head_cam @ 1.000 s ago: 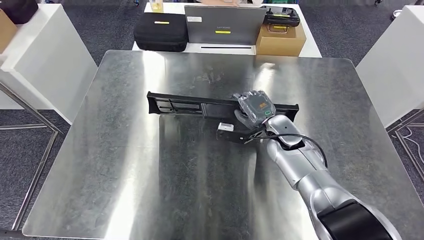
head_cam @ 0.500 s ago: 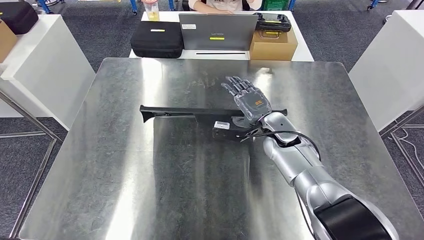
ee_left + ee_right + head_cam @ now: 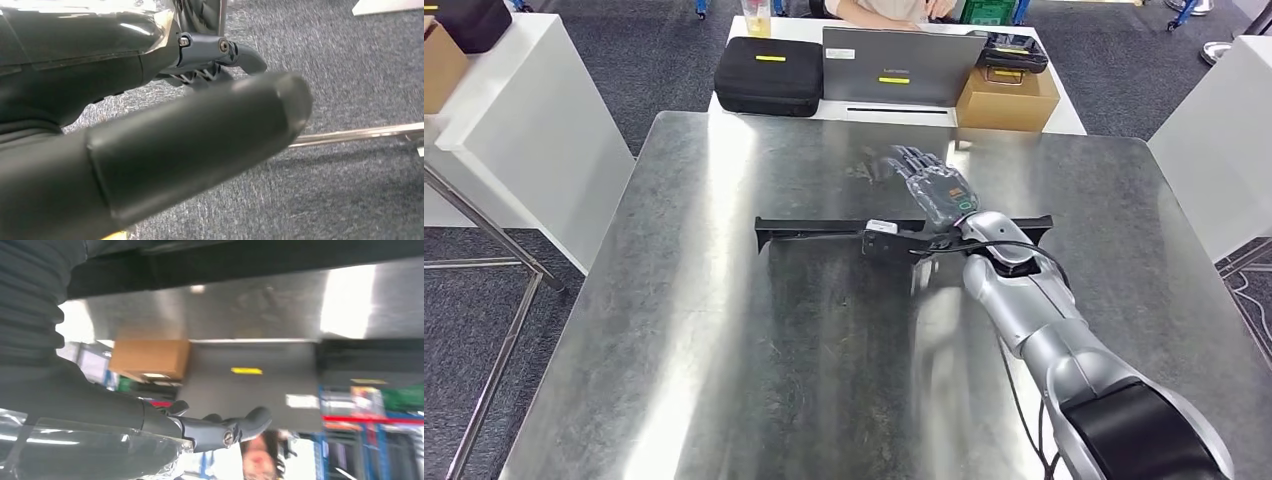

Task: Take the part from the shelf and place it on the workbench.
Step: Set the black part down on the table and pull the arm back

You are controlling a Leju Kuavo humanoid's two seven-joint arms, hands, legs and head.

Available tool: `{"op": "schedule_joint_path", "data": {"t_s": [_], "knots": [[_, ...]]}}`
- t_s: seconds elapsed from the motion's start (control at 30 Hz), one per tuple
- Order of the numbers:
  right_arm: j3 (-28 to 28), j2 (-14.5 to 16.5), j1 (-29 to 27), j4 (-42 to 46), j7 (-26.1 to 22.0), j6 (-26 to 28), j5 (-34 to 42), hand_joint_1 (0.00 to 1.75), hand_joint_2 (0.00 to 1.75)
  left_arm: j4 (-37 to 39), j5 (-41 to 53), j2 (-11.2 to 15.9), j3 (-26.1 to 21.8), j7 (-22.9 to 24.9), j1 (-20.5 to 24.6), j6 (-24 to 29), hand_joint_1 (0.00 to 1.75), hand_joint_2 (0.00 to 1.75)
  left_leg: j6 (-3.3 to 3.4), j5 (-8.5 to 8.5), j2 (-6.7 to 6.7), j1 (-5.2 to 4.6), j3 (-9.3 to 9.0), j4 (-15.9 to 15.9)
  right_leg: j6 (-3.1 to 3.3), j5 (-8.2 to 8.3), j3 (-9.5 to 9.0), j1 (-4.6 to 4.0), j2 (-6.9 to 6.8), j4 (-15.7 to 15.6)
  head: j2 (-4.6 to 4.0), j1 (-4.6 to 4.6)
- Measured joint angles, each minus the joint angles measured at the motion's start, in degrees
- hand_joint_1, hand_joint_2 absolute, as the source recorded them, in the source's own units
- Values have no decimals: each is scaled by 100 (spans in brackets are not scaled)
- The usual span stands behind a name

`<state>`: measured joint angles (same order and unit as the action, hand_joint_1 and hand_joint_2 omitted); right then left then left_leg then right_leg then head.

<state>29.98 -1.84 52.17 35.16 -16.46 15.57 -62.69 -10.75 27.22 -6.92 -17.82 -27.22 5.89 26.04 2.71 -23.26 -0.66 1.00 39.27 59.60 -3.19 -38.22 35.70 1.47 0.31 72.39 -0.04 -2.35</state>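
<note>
Part [image 3: 824, 229] lies on bench [image 3: 724, 350]: long, stiff, prob. light. Right hand [image 3: 939, 195] fingers spread, holding nothing. If you regrip, take it mid-span.

The right robot hand [image 3: 150, 425] is seen entering from the picture's left edge: grey ribbed cover, a clear-wrapped palm section, and darker fingers [image 3: 250, 422] extended with nothing between them. A long black part [image 3: 280, 260] is seen lying across the shiny metal desk [image 3: 250, 310], with bright glare patches on the metal. Past the desk edge, a brown cardboard box [image 3: 150, 357] is seen beside a dark grey panel [image 3: 250, 385] marked with a yellow label [image 3: 246, 371]. A person is partly visible, blurred, behind the fingers.
</note>
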Motion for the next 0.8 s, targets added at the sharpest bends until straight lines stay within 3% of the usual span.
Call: {"op": "schedule_joint_path", "data": {"t_s": [0.03, 0.07, 0.13, 0.17, 0.23, 0.33, 0.43, 0.8], "knots": [[-15, -43, -14, -23, 31, 18, 3, 0, 175, 0, -3, -5, -1, 3, -8, -9, 0, 0, 16, -10, -11, -22, -19, 1, -14, 10, 148, -21, 1, 189, 0, 7], [-37, -86, -17, -38, 75, 53, 4, 0, 175, 0, -9, -9, -4, 4, -12, -20, 0, 0, 27, -17, -23, -45, -40, 1, -39, 131, 193, -46, 1, 143, 0, 11], [-98, -193, 41, -49, 201, 169, -4, 0, 175, 0, -43, -18, -22, 4, -12, -32, 0, 0, 39, -25, -38, -83, -77, 0, -69, 596, 15, -94, -1, -542, 0, 12], [-140, -268, 94, -50, 271, 239, -15, 0, 175, 0, -63, -25, -35, 3, -10, -44, 0, 0, 37, -29, -49, -109, -85, 10, -53, 802, -108, -121, -3, -940, 0, 11], [-234, -442, 215, -51, 380, 341, -42, 0, 175, 0, -104, -38, -63, 3, -18, -68, 0, 0, 58, -49, -71, -149, -75, 27, 18, 1018, -260, -144, -11, -1399, 0, 6], [-335, -647, 360, -51, 417, 380, -55, 0, 175, 0, -135, -40, -100, 3, -45, -83, 0, 0, 103, -58, -67, -155, -64, 31, 88, 1059, -281, -152, -6, -1449, 0, 8], [-381, -743, 408, -51, 413, 384, -62, 0, 175, 2, -142, -36, -150, 11, -54, -86, 0, 0, 76, -43, -38, -133, -75, 22, 115, 1077, -276, -175, 24, -1446, 0, 9], [-414, -832, 412, -52, 429, 397, -75, 0, 175, 0, -141, -46, -198, 16, -52, -86, 0, 0, 50, -36, -28, -103, -77, 6, 133, 1076, -270, -196, 26, -1443, 0, 12]]}}
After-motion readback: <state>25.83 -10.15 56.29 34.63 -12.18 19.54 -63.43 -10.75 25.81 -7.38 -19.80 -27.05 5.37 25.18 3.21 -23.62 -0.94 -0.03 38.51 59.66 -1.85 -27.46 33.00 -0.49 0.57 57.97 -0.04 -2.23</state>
